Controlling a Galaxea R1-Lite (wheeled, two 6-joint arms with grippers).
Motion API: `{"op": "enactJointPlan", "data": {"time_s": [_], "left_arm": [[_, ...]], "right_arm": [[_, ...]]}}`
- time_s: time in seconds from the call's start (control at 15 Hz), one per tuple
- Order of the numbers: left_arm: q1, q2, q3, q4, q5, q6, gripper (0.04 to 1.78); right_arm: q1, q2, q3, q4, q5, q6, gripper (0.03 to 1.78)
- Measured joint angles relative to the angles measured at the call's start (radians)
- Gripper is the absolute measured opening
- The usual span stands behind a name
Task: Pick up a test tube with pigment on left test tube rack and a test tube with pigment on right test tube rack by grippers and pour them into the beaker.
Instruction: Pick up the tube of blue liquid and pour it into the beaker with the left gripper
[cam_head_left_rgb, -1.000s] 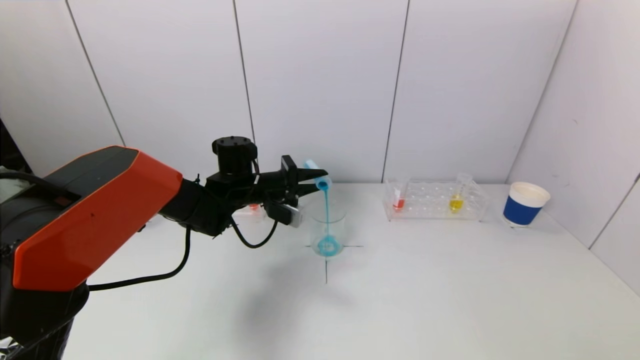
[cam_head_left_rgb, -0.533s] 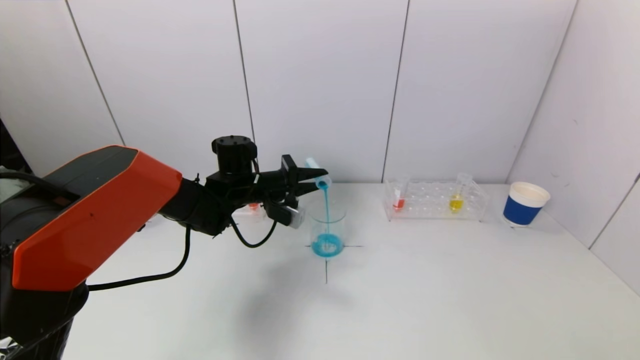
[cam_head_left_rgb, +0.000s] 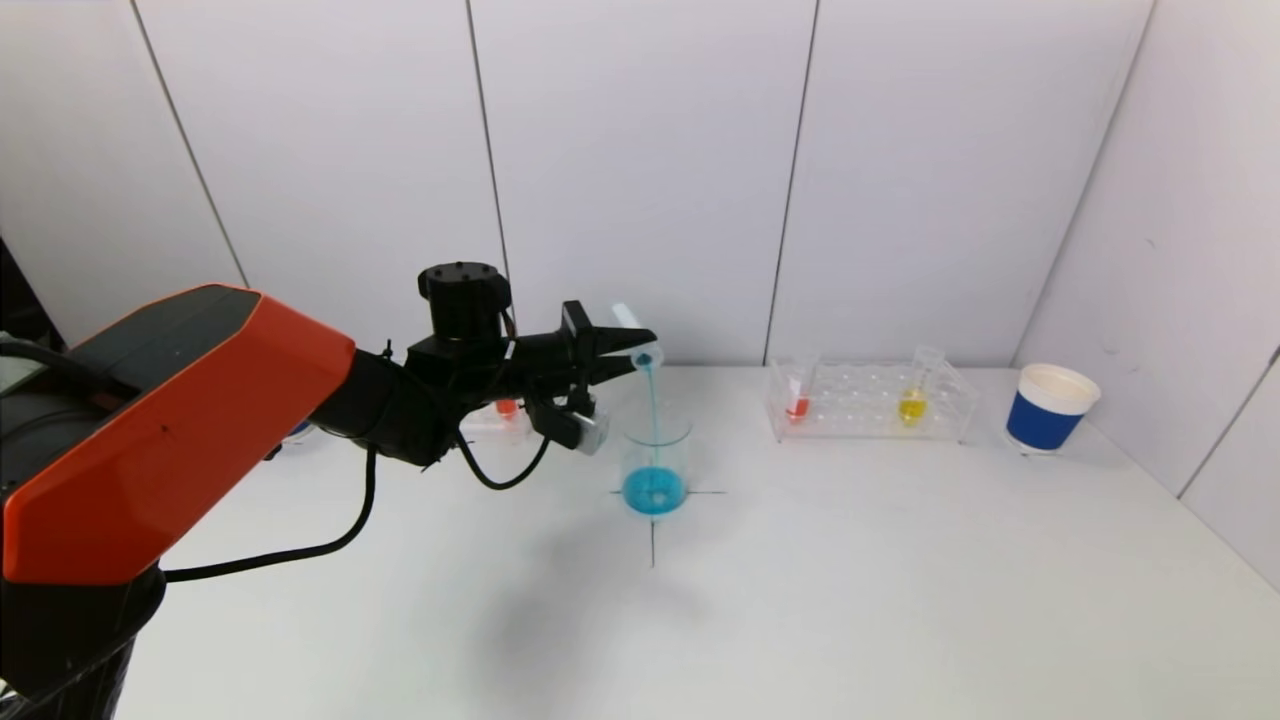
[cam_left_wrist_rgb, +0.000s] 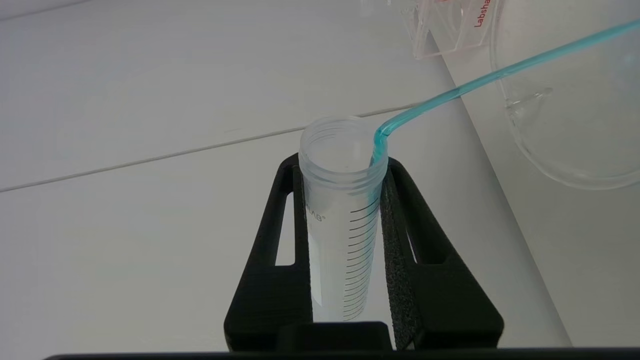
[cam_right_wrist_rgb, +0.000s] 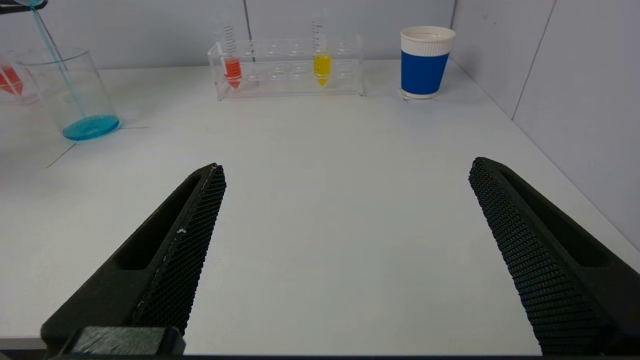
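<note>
The right end effector (cam_right_wrist_rgb: 345, 250) hangs spread wide above the table (cam_right_wrist_rgb: 320, 200). Farther off, the left end effector (cam_head_left_rgb: 612, 352) pinches a tilted test tube (cam_left_wrist_rgb: 345, 210) mid-body, streaming blue pigment into the beaker (cam_head_left_rgb: 655, 462). The tube looks light, rigid and smooth, so gripping its graduated middle seems safest.

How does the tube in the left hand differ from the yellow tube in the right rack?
The held tube is tipped over the beaker, pouring blue; the yellow tube stands upright in the rack. The held tube looks nearly empty, while the yellow one keeps its pigment. Both are clear and graduated.
</note>
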Motion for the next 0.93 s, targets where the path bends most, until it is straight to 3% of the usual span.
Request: {"op": "enactJointPlan", "data": {"time_s": [0.93], "left_arm": [[-0.004, -0.018, 0.0, 0.012, 0.01, 0.056, 0.43]], "right_arm": [[0.0, 0.0, 0.0, 0.0, 0.0, 0.0, 1.77]]}}
